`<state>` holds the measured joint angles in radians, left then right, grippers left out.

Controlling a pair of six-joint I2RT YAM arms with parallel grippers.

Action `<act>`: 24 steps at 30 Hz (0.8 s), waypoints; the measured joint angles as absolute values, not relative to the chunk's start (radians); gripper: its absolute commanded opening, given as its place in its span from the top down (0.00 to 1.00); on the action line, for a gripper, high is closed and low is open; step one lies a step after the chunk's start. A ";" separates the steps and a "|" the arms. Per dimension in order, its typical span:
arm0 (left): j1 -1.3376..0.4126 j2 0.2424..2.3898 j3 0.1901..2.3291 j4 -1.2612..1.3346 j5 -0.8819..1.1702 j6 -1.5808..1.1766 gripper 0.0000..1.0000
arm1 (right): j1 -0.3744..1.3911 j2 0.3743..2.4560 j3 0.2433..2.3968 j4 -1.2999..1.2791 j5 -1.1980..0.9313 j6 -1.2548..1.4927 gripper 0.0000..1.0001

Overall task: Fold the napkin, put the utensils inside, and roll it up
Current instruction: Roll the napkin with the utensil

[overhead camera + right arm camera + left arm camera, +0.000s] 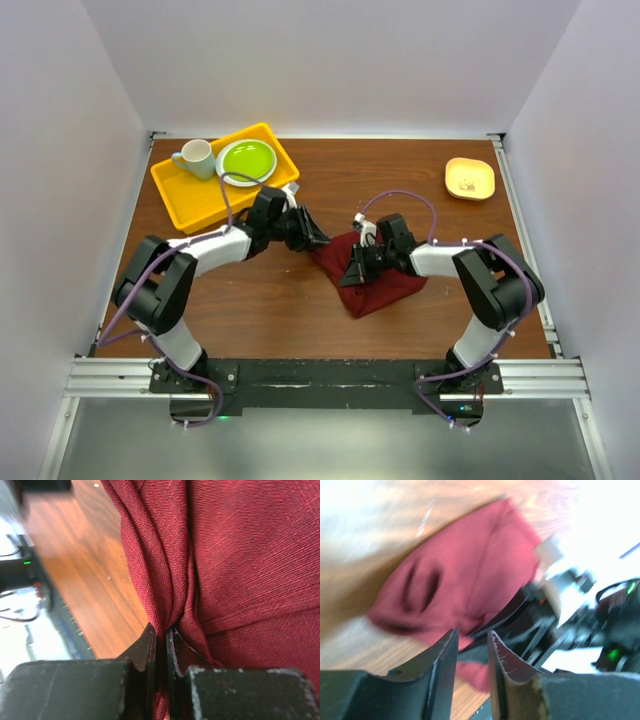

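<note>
Napkin (240, 555) fold in right gripper (161, 633), bare table (85, 580)

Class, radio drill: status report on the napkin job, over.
Right end effector shut on a fold of napkin. Left end effector slightly open at napkin edge. Napkin bunched on table; fork not in sight. Nothing in the way.

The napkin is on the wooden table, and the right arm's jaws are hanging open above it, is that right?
Not quite. The napkin is on the wooden table, but the jaws of the right gripper are shut on a fold of it, not hanging open above it. The right wrist view shows the cloth pinched between them.
</note>
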<state>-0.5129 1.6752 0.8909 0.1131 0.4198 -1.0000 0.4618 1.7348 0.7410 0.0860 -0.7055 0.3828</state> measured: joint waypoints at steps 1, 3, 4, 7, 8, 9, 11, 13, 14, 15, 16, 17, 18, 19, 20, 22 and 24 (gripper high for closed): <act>-0.513 1.682 0.922 0.096 0.423 -0.977 0.76 | 0.478 1.718 0.728 0.102 -0.673 0.383 1.00; -0.513 1.726 1.024 0.044 0.442 -0.926 0.81 | 0.501 1.695 0.709 0.128 -0.630 0.385 1.00; -0.513 1.764 1.105 0.029 0.462 -0.889 0.85 | 0.509 1.685 0.700 0.137 -0.612 0.386 1.00; -0.513 1.857 1.205 -0.001 0.499 -0.845 0.91 | 0.519 1.666 0.689 0.144 -0.578 0.385 1.00; -0.513 1.895 1.243 -0.009 0.512 -0.832 0.92 | 0.521 1.662 0.687 0.144 -0.570 0.385 1.00; -0.514 1.941 1.285 -0.015 0.531 -0.818 0.92 | 0.523 1.655 0.683 0.145 -0.559 0.384 1.00; -0.516 2.012 1.333 -0.026 0.563 -0.800 0.94 | 0.524 1.647 0.678 0.146 -0.545 0.384 1.00; -0.519 2.077 1.358 -0.038 0.597 -0.788 0.96 | 0.525 1.641 0.676 0.143 -0.532 0.382 1.00; -0.521 2.101 1.360 -0.042 0.611 -0.782 0.96 | 0.525 1.639 0.676 0.143 -0.527 0.380 1.00; -0.523 2.119 1.360 -0.044 0.625 -0.778 0.96 | 0.526 1.637 0.676 0.141 -0.522 0.379 1.00; -0.525 2.139 1.362 -0.051 0.637 -0.772 0.96 | 0.529 1.634 0.676 0.139 -0.515 0.375 1.00; -0.527 2.154 1.367 -0.056 0.648 -0.766 0.96 | 0.532 1.633 0.676 0.138 -0.510 0.371 1.00; -0.531 2.170 1.375 -0.060 0.657 -0.762 0.97 | 0.532 1.633 0.677 0.136 -0.509 0.367 1.00; -0.534 2.182 1.383 -0.063 0.666 -0.757 0.97 | 0.534 1.633 0.677 0.135 -0.508 0.364 1.00; -0.538 2.194 1.393 -0.067 0.673 -0.751 0.98 | 0.537 1.633 0.679 0.132 -0.507 0.361 1.00; -0.542 2.208 1.411 -0.075 0.677 -0.737 1.00 | 0.541 1.633 0.686 0.121 -0.502 0.353 1.00; -0.544 2.214 1.428 -0.092 0.667 -0.726 1.00 | 0.548 1.633 0.694 0.107 -0.492 0.346 1.00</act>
<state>-0.5442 2.2143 1.4277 -0.0917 0.6670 -0.7258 0.5484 1.6325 0.6941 0.1066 -0.4919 0.3462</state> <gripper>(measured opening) 0.017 0.058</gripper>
